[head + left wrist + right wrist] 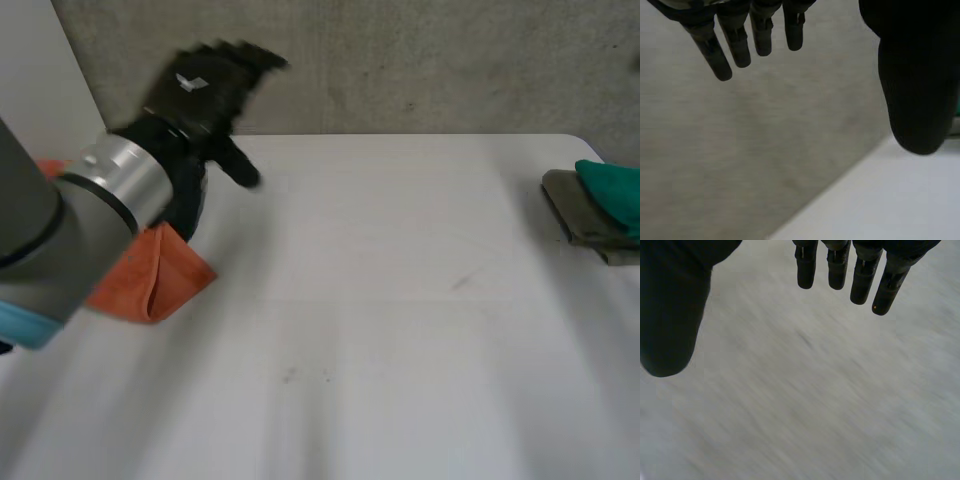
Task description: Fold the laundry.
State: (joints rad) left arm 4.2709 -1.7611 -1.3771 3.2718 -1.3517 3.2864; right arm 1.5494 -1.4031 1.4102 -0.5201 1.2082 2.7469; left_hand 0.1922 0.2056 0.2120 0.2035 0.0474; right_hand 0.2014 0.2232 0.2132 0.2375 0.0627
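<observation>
No readable text anywhere; the small white mark (190, 83) on the left robot hand (212, 100) is illegible.

The left arm (70, 215) enters lower left; the left hand (205, 95), upper left, has straight fingers. The right hand (670, 305) has straight fingers too.

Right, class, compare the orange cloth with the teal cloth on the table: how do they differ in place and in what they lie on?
The orange cloth lies at the table's left, partly behind the left arm; the teal cloth lies at its right edge. The orange cloth lies straight on the table; the teal cloth rests on a grey cloth. Shared: neither is held by the open left hand.
</observation>
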